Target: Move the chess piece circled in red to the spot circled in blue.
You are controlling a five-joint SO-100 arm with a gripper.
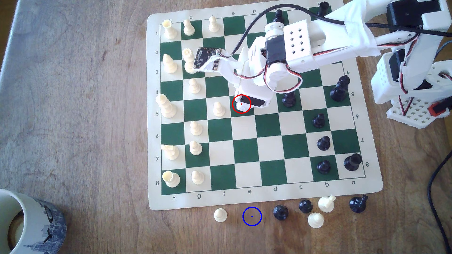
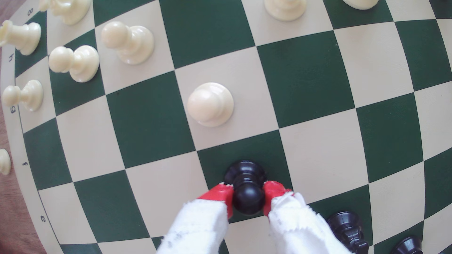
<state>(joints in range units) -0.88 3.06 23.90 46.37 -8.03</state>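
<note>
The small shiny black pawn with a round ball head (image 2: 247,193) stands on a dark green square of the green and cream chess mat (image 1: 264,197). The white robot gripper with red tips (image 2: 247,197) has its two red fingertips (image 2: 221,194) pressed on both sides of the pawn's head, so it is holding the pawn. The pawn's round base looks like it sits on the square.

In the exterior view, a red ring is drawn near the middle of the mat, and the gripper (image 1: 242,103) covers the pawn there. A cream-white pawn (image 1: 218,109) stands one square away, at about 9 o'clock from the red ring.

The thin blue ring with a tiny dot (image 1: 252,216) is drawn on the brown wooden table (image 1: 73,110), just off the mat's near edge, at about 6 o'clock from the red ring and well apart from it. A loose cream pawn (image 1: 220,215) sits at 9 o'clock from the blue ring, and a loose black pawn (image 1: 280,212) sits at 3 o'clock. Nothing stands inside the blue ring.

A white mug with a blue picture (image 1: 29,224) sits on the table far off at 9 o'clock from the blue ring.
</note>
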